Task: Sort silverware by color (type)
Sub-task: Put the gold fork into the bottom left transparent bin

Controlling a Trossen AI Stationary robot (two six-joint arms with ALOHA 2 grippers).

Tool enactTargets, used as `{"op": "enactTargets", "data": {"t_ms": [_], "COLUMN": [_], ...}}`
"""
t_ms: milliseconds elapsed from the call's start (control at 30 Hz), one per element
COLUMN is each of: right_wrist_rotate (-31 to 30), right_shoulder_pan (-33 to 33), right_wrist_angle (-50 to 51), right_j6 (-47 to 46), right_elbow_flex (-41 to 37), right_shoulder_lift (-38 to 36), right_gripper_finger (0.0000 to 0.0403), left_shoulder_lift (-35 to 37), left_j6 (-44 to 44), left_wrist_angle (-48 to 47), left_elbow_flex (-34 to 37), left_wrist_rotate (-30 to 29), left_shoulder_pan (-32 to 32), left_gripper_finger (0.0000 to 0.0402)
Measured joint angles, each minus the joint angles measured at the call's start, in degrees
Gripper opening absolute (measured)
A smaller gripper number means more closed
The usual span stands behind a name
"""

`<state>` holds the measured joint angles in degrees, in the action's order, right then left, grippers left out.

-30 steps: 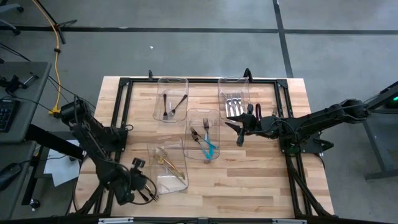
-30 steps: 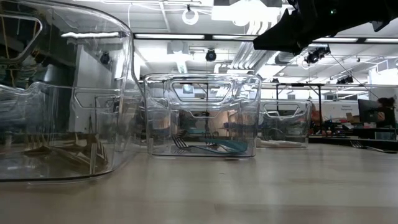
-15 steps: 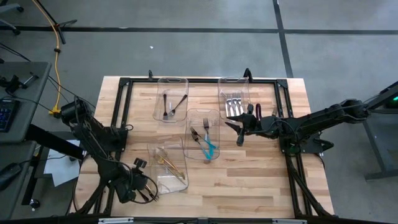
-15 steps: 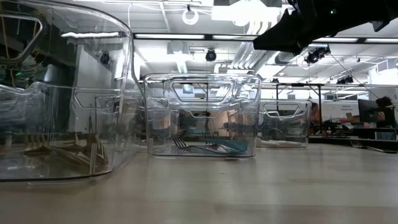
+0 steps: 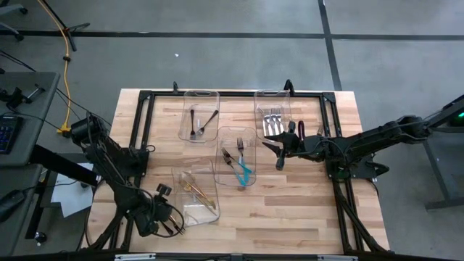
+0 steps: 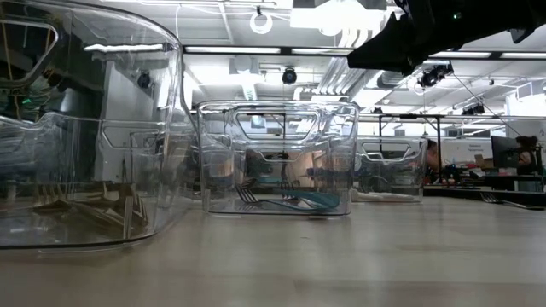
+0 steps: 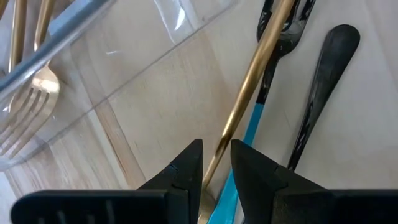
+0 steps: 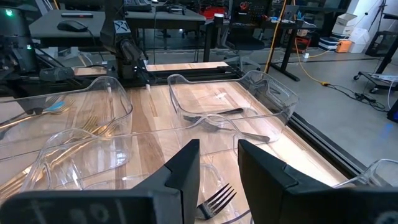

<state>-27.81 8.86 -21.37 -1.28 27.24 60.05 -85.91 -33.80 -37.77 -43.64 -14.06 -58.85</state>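
Left gripper (image 7: 216, 148): sat at the table's near left, beside the gold bin (image 5: 194, 168); grip could not be told. Gold handle (image 7: 249, 87): ran lengthwise straight away from that gripper; near end hidden beneath it, far end cut off. Black fork (image 7: 273, 68), black handle (image 7: 320, 81), teal handle (image 7: 250, 134): lay roughly parallel alongside, partly covered. Right gripper (image 5: 276, 154): hung released and empty just beside the silver forks (image 5: 272, 123); tine direction there hard to make out.
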Motion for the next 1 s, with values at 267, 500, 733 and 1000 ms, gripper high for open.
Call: {"op": "enactTargets", "data": {"t_ms": [267, 500, 733, 1000], "right_wrist_rotate": [0.04, 0.34, 0.28, 0.22], "right_shoulder_pan": [0.00, 0.00, 0.01, 0.02], "right_wrist_angle": [0.00, 0.02, 0.41, 0.61], "right_j6": [0.00, 0.00, 0.00, -0.02], "right_elbow_flex": [0.00, 0.00, 0.00, 0.00], "right_shoulder_lift": [0.00, 0.00, 0.00, 0.00], "right_gripper_finger": [0.0103, 0.0103, 0.0103, 0.0103], "left_shoulder_lift": [-0.02, -0.02, -0.02, -1.29], "left_j6": [-0.66, -1.16, -1.04, -0.01], "left_wrist_angle": [0.28, 1.72, 1.68, 1.60], "left_elbow_flex": [0.00, -0.02, -0.02, -0.07], "left_wrist_rotate": [1.88, 1.83, 2.89, 3.21], "left_shoulder_pan": [0.59, 2.30, 3.02, 3.02], "left_gripper_finger": [0.0076, 0.0076, 0.0076, 0.0076]}}
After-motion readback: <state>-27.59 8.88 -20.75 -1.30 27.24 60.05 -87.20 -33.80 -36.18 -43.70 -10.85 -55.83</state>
